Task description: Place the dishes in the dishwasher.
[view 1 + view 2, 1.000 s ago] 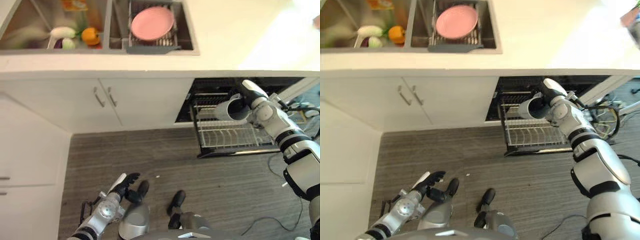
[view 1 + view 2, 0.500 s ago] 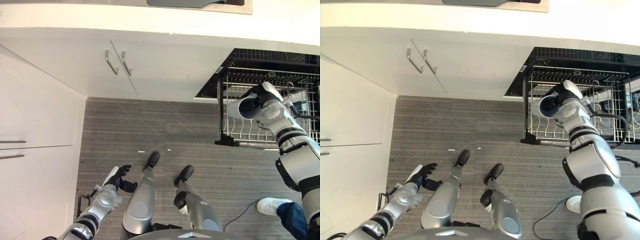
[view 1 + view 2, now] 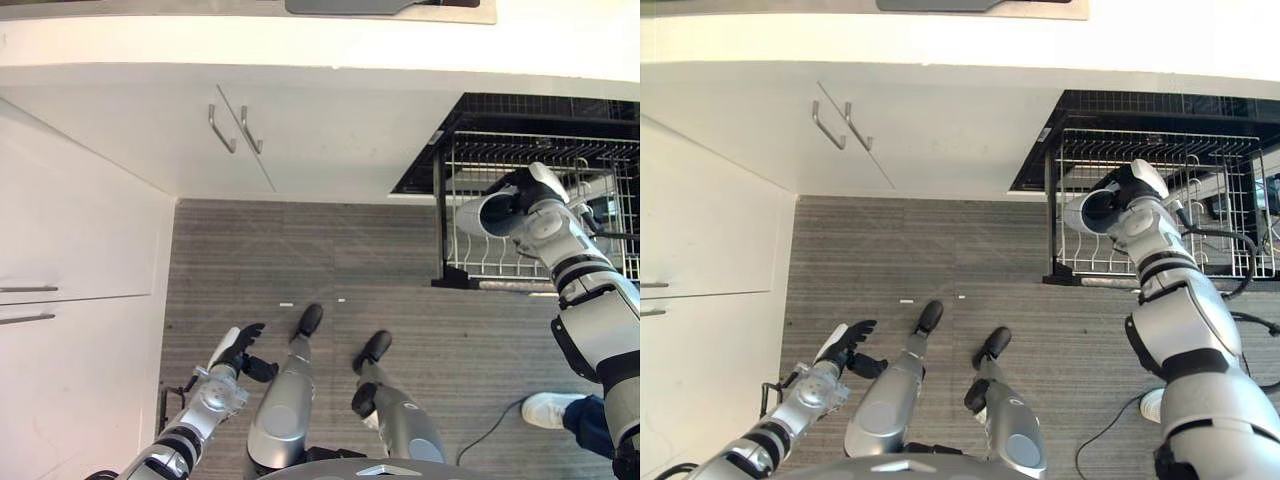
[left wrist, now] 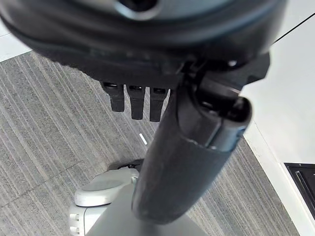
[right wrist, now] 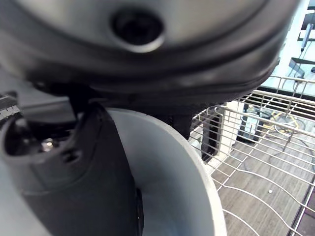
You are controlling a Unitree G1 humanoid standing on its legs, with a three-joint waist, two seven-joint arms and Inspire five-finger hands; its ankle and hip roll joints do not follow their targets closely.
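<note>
White cup (image 3: 482,214) sits clamped between my right hand's (image 3: 520,192) thumb and fingers above the dishwasher rack (image 3: 470,160); left hand (image 3: 237,351) hangs relaxed, spread.

A grey wood-grain floor (image 3: 330,250) is seen below white cabinets (image 3: 300,140) fitted with two metal handles (image 3: 235,128). A white bench (image 3: 250,40) runs along above them. More white cabinet fronts (image 3: 70,300) stand at the left.

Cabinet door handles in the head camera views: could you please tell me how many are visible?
4: two slanted handles side by side on the cabinet doors under the counter, and two handles, one above the other, on the white cabinet at the robot's left. Others may be out of frame.
</note>
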